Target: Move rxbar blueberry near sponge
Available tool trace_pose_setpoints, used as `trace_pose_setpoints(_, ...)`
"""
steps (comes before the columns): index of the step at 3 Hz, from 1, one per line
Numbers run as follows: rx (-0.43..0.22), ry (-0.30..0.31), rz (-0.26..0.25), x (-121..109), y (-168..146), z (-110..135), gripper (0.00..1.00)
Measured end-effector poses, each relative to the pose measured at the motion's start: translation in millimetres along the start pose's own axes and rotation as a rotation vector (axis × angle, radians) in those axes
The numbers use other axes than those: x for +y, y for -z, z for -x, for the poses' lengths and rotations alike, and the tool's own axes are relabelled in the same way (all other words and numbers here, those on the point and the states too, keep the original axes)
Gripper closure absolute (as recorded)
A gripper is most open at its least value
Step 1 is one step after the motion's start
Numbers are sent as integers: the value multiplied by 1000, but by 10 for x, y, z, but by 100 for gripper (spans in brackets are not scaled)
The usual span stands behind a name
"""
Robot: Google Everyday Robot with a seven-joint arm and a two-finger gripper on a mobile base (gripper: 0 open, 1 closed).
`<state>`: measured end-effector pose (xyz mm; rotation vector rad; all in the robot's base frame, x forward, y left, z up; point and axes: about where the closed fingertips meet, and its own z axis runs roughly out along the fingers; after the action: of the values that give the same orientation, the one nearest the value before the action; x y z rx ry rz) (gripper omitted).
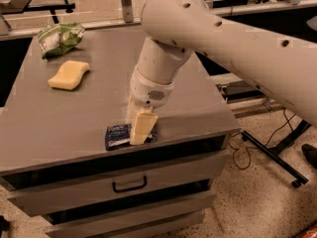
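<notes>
The gripper (137, 133) is down on the counter (74, 118) close to the front edge, about midway along it. It sits over the right end of the rxbar blueberry (118, 135). Whether the claw is clenched or released cannot be told.

The bar lies flat just inside the front edge, its left part showing. The sponge (69, 75) rests flat towards the back-left corner, near the left edge and well apart from the bar, with a broad stretch of grey top between them. A green-and-white snack bag (59, 37) sits in the back-left corner, just behind the sponge.
</notes>
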<state>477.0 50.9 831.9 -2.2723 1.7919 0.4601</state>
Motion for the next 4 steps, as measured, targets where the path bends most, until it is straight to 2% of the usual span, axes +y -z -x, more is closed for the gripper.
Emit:
trace_pose_setpoints(1, -20, -32, -41, -248, 135, -54, 100)
trace_pose_setpoints(2, -51, -84, -162, -919, 477, -85, 100)
trace_pose_setpoints(3, -67, -124, -253, -1425, 603, -43, 100)
trace_pose_setpoints(4, -73, -150, -303, -1836, 502, 110, 100)
